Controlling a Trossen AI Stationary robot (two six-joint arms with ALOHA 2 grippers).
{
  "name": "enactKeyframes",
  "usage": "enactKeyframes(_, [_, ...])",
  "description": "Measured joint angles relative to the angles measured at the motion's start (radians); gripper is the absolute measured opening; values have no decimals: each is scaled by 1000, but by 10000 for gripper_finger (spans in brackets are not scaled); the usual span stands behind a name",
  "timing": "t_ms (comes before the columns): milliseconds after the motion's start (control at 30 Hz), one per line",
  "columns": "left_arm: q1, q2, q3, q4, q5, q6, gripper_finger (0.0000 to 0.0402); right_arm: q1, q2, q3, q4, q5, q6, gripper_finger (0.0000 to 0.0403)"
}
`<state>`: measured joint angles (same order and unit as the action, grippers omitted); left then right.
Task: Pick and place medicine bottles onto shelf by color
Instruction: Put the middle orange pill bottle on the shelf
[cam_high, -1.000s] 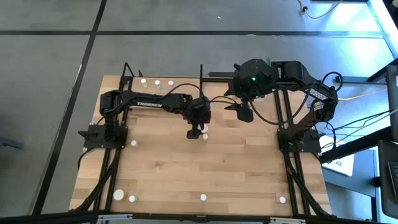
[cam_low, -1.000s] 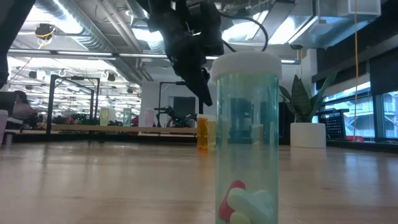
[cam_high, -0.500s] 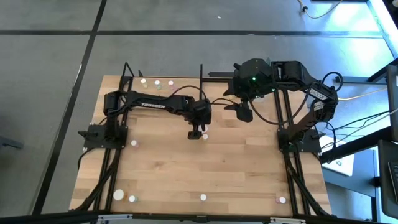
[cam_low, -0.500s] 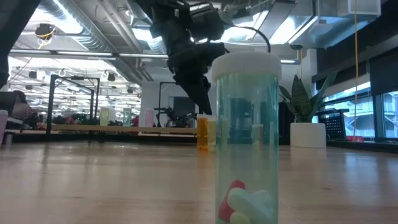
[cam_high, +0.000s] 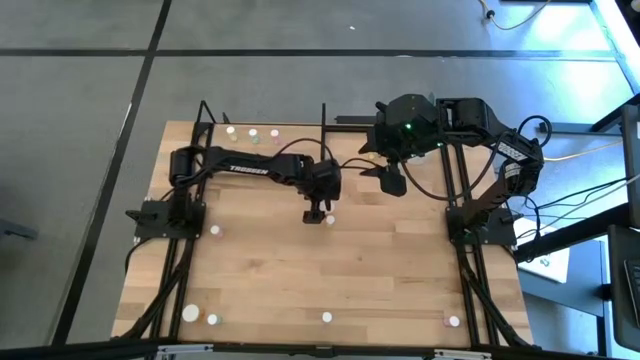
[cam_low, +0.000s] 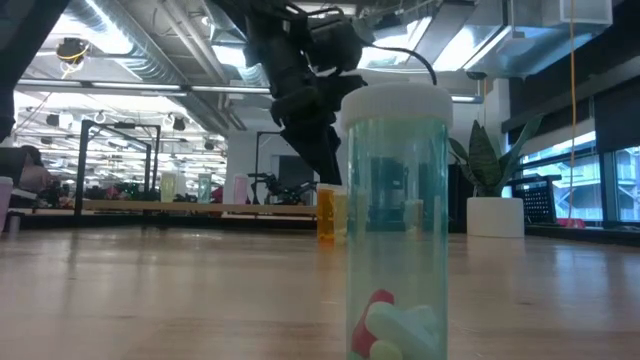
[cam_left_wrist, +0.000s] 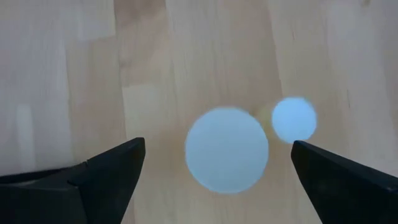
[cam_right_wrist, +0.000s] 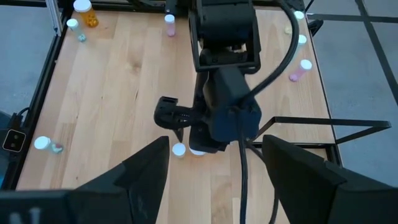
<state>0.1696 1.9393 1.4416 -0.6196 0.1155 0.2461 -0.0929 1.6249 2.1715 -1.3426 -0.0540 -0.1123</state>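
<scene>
Two white-capped medicine bottles stand upright on the table near its middle, one cap (cam_left_wrist: 227, 149) large and one (cam_left_wrist: 294, 119) small in the left wrist view. My left gripper (cam_left_wrist: 218, 143) hangs open just above them, slanting down, a finger on either side of the larger cap, touching nothing. The high view shows this gripper (cam_high: 316, 213) beside a cap (cam_high: 329, 219). In the low view an orange bottle (cam_low: 327, 212) stands below it. My right gripper (cam_high: 392, 181) waits open, raised just right of the table's middle. The shelf (cam_high: 262, 125) at the table's far left carries three bottles.
A tall clear green bottle (cam_low: 395, 220) stands right before the low camera. Loose bottles stand at the left (cam_high: 215, 230) and along the near edge (cam_high: 190, 313), (cam_high: 327, 317), (cam_high: 453, 322). A white plant pot (cam_low: 495, 215) stands beyond the table.
My left gripper has sunk a little toward the two bottles in the table's middle, staying open. The bottles and my right arm have kept still.
</scene>
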Motion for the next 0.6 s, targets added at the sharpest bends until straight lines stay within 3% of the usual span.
enactKeyframes(600, [0,53,-2,23,3,20,398,0,0,0,8,0,0,259])
